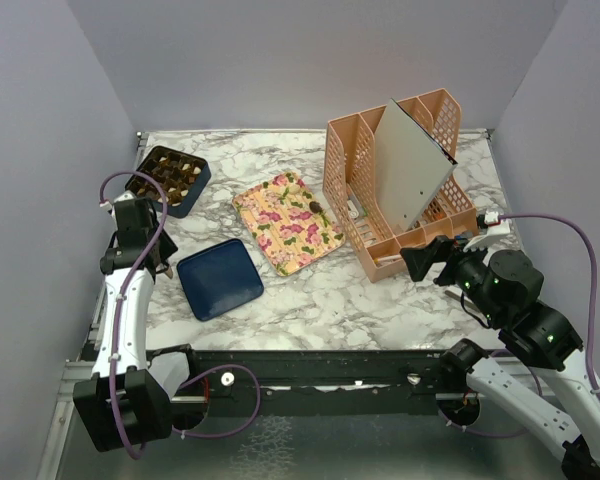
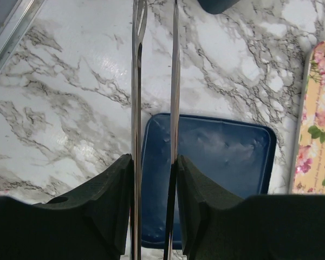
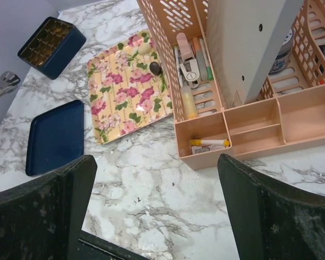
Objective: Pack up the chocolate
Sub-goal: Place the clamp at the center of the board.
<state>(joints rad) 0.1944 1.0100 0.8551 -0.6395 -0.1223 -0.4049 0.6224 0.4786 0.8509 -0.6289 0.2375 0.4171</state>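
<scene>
**A:** What is the left end effector [image 2: 154, 162] holding?

**B:** Its pads are closed partway on a pair of metal tongs [image 2: 136, 108]. The two thin blades run straight out ahead of it, with a slim gap between them.

**A:** And underneath it?

**B:** A dark blue lid [image 2: 216, 157] lies flat on the marble table [image 2: 70, 81], just below the pads and a little to their right. The flowered tray [image 2: 319, 119] is further out to the right of that end effector.

**A:** What about the right end effector [image 3: 156, 162]?

**B:** Its fingers are spread wide with nothing between them, and it hovers over bare marble.

**A:** So where is the chocolate [image 3: 155, 67]?

**B:** One dark piece and one cream piece sit on the flowered tray, ahead and slightly left of the right end effector. They are near the tray's far edge, close beside the peach organizer [image 3: 249, 116]. More pieces, dark and cream, fill part of the gridded blue box [image 3: 62, 57]. That box is farther ahead and well to the left of the right end effector, beyond the lid.

**A:** Is either end effector touching a piece?

**B:** No, both are well apart from the chocolate.
</scene>
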